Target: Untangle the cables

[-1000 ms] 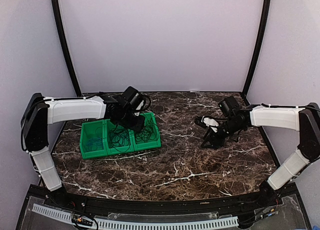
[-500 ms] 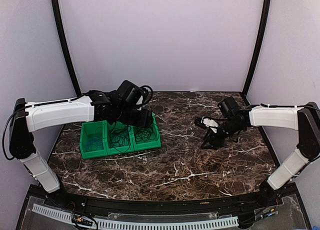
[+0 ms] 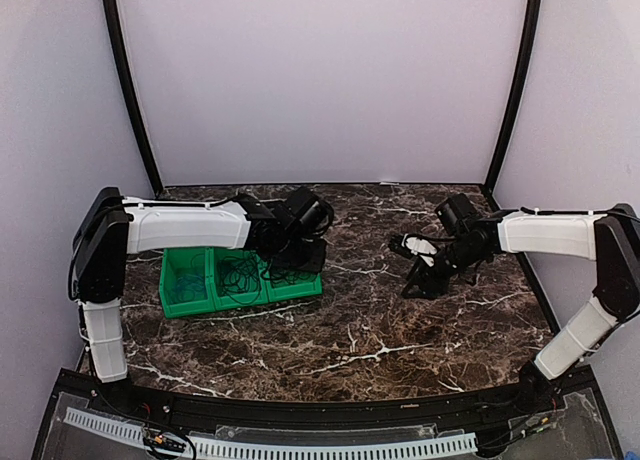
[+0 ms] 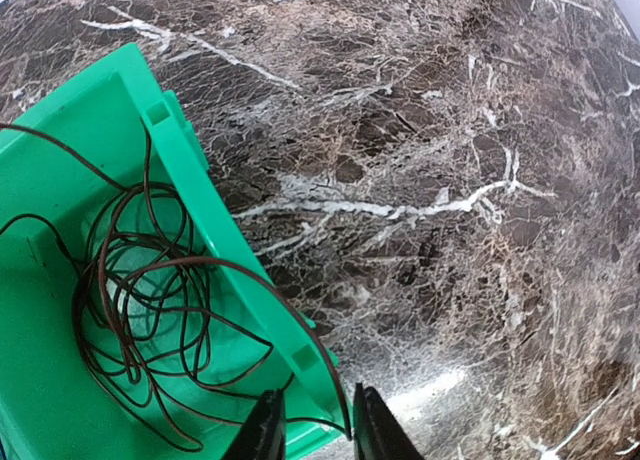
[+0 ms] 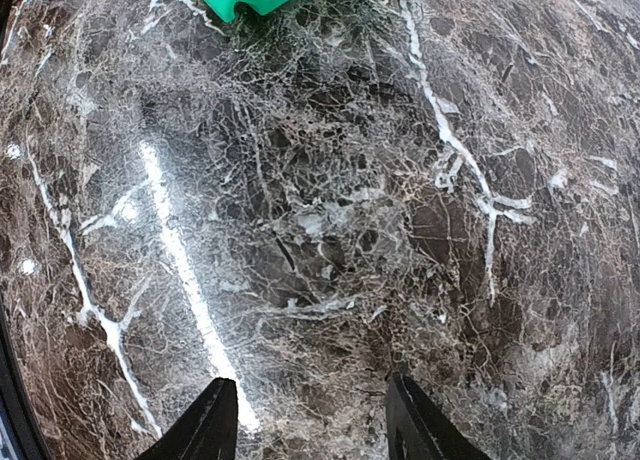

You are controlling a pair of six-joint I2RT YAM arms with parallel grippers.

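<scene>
Green bin wall (image 4: 235, 272) beside left pincer (image 4: 317, 394), grip on cable (image 4: 140, 302) unclear; right pincer (image 5: 311, 381) released

Place was a lab robot cell: left arm (image 3: 185, 225) and right arm (image 3: 550, 235) mounted at a marble-patterned table (image 3: 330, 330), enclosed by plain pale walls (image 3: 320, 80) and black frame poles (image 3: 128, 90), wiring duct (image 3: 300, 447) in front.

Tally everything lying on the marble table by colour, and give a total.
Green three-compartment plastic bin: 1
Blue thin cable bunch, faint, in the left compartment: 1
Black thin cable bunches, one in the middle compartment and one in the right compartment: 2
Total: 4
</scene>
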